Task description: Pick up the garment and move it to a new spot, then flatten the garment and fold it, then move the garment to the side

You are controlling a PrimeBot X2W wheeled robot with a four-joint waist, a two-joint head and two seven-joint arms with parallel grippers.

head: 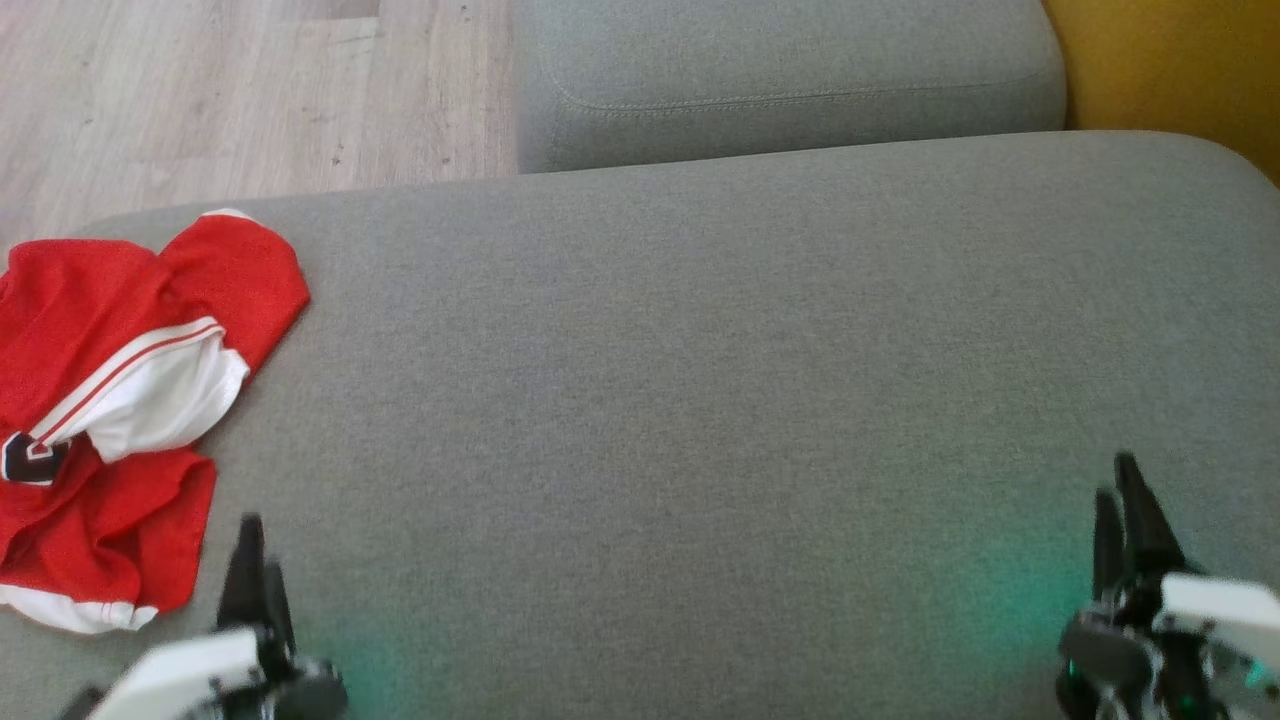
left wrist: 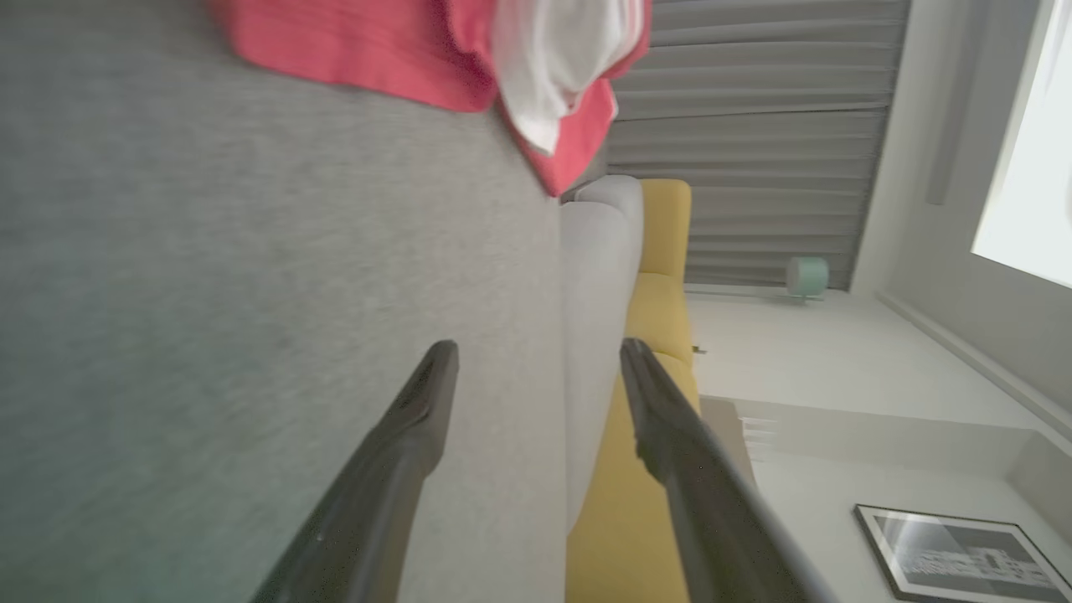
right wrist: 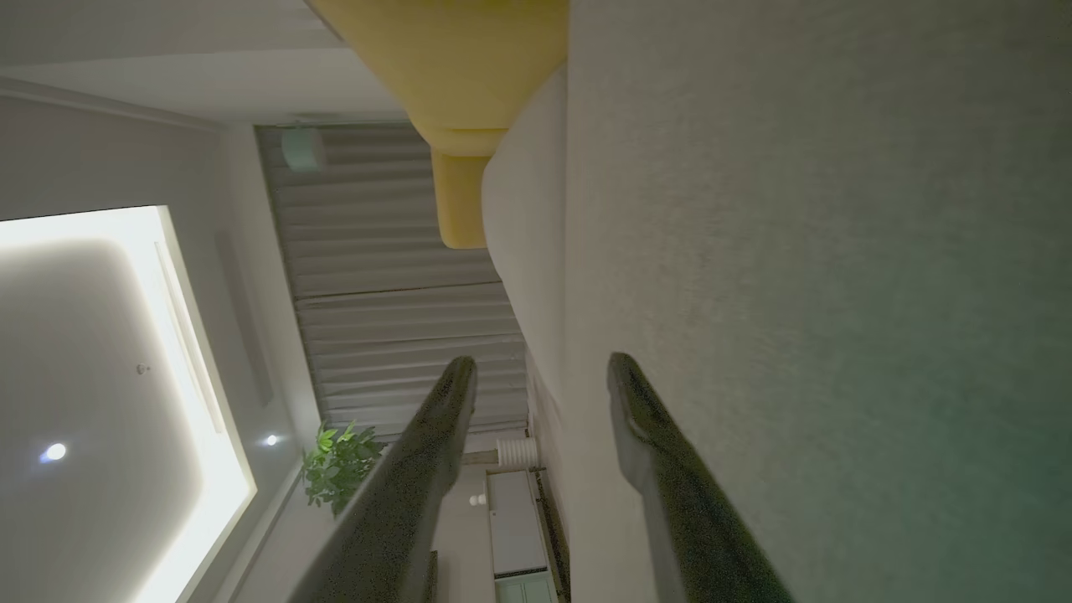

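A wide grey sofa seat (head: 700,380) is stretching across the head view, with a second grey cushion (head: 780,80) sitting behind it, pale wood floor (head: 230,90) showing at the upper left and a yellow surface (head: 1170,60) at the upper right.

The garment (head: 110,400), a red jersey with white trim and a dark badge, is lying crumpled at the far left edge of the seat, partly running out of the picture. One white-lined sleeve is folding back over the red cloth.

The left gripper (head: 255,560) is rising from the lower left, just beside the garment's lower right corner but apart from it. In the left wrist view, the left gripper (left wrist: 538,347) is holding its two dark fingers (left wrist: 402,444) wide apart with nothing between them. The garment (left wrist: 377,50) is lying well ahead of the tips at the top of that view.

The right gripper (head: 1115,485) is pointing up from the lower right, well apart from the garment. In the right wrist view, the right gripper (right wrist: 543,364) is also showing a clear gap between its fingers (right wrist: 662,469), a little wider, and is gripping nothing. Both grippers are hanging close over the grey fabric; whether either is touching it cannot be told.
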